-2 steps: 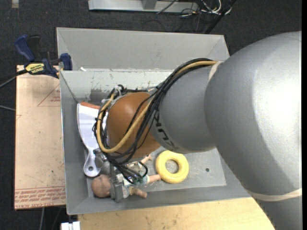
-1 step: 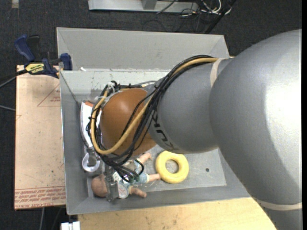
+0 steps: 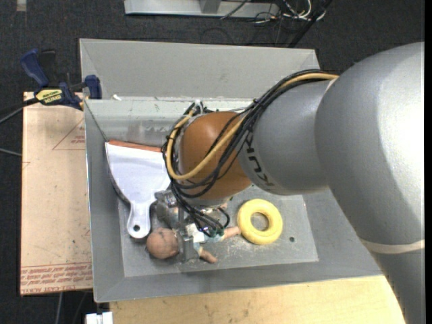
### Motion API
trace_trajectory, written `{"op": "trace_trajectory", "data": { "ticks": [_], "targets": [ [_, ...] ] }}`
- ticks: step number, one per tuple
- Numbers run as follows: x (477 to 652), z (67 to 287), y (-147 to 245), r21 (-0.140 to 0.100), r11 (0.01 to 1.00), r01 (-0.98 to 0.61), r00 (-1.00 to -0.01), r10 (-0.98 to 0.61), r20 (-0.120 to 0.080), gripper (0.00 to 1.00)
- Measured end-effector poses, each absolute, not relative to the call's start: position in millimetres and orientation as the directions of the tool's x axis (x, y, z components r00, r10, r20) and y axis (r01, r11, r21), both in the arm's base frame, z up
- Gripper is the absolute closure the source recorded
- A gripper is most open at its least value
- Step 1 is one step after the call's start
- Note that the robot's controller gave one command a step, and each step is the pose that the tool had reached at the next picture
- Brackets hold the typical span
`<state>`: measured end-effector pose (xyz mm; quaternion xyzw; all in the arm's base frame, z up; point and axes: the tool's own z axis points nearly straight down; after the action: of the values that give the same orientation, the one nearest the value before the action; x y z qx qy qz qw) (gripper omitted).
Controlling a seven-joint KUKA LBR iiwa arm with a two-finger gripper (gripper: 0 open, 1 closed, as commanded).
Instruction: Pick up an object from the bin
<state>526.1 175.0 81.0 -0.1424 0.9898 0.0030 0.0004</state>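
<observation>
My gripper (image 3: 179,220) hangs low over the front middle of the bin, under the arm's orange cover. Right beneath it lies a small doll (image 3: 163,244): its bald tan head points left and a limb sticks out to the right, while the gripper covers its torso. A white dustpan-like scoop (image 3: 140,174) lies to the left with its handle pointing toward the front, close to the doll's head. A yellow ring (image 3: 260,221) lies flat just right of the gripper.
The big grey arm reaches in from the right and hides the bin's right and back parts. An orange-brown flat edge (image 3: 135,145) shows behind the scoop. The bin's front wall is close in front of the doll.
</observation>
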Motion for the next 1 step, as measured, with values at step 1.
{"op": "trace_trajectory", "data": {
  "ticks": [1],
  "targets": [
    [541.7, 71.2, 150.1, 0.002, 0.908, -0.419, -0.908, -0.419, -0.007, 1.00]
  ]
}}
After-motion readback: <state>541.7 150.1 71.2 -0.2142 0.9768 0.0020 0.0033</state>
